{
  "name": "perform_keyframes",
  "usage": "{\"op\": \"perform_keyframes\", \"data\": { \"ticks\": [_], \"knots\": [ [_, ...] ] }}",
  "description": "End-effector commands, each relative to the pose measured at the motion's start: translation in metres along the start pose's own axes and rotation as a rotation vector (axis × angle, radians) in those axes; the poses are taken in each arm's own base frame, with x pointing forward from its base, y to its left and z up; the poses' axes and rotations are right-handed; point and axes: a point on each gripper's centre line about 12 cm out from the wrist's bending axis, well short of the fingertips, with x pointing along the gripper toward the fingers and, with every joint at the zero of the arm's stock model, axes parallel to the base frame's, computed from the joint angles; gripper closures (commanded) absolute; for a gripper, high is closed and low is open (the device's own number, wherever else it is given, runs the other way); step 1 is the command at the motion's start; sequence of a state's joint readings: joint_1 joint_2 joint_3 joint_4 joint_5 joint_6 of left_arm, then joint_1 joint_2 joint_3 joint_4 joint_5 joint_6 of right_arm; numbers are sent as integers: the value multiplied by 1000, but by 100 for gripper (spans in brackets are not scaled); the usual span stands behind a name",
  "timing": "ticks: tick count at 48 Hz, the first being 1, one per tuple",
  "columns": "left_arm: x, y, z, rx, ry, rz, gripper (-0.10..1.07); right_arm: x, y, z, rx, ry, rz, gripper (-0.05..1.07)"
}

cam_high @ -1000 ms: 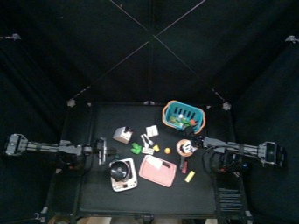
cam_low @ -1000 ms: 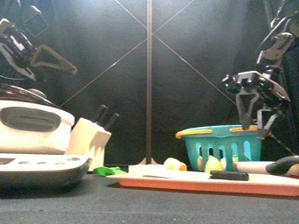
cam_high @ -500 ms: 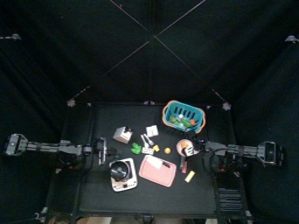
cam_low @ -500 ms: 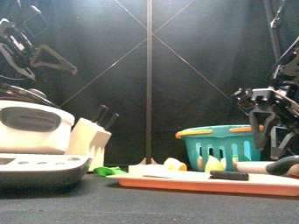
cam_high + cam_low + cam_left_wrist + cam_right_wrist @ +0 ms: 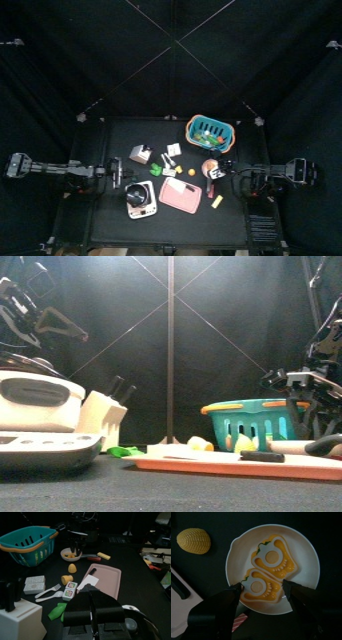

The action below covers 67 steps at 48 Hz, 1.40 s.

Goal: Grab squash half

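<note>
Two orange squash halves with pale centres lie side by side on a white plate (image 5: 304, 572). One squash half (image 5: 272, 558) lies further from my jaws. The other squash half (image 5: 256, 588) sits between the open jaws of my right gripper (image 5: 262, 585), which hangs just above it. In the top view the plate and squash (image 5: 211, 166) sit right of centre, under the right gripper (image 5: 218, 168). My left gripper (image 5: 92, 601) is shut and empty, resting at the table's left (image 5: 120, 176).
A teal basket (image 5: 209, 128) stands behind the plate. A pink cutting board (image 5: 183, 195) with a knife lies at the front. A small yellow piece (image 5: 194, 540) lies beside the plate. A white toy stove and a knife block (image 5: 17, 619) stand on the left.
My right gripper has come down lower over the plate and now straddles a squash half. The left arm has not moved.
</note>
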<state>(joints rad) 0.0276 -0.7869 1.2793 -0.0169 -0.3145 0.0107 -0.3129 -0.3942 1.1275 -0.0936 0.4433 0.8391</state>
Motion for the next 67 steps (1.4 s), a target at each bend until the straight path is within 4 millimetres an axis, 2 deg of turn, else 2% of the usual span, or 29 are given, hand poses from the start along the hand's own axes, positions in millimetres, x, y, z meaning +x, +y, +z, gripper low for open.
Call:
{"op": "perform_keyframes", "data": {
  "ticks": [1, 30, 45, 51, 67],
  "knots": [
    [1, 0, 6, 0, -18, -1, 96, -2, 3, 4, 0, -12, 9, 7],
    [1, 0, 5, 0, -14, -1, 96, 8, 1, 1, -4, 26, -28, 8],
    [1, 0, 4, -1, -12, -1, 96, 6, 5, 7, -13, 13, -16, 24],
    [1, 0, 4, -1, -12, -1, 96, 2, 10, 11, -8, -3, -1, 29],
    [1, 0, 4, -1, -12, -1, 96, -20, 19, 26, -33, -88, 51, 29]
  ]
}}
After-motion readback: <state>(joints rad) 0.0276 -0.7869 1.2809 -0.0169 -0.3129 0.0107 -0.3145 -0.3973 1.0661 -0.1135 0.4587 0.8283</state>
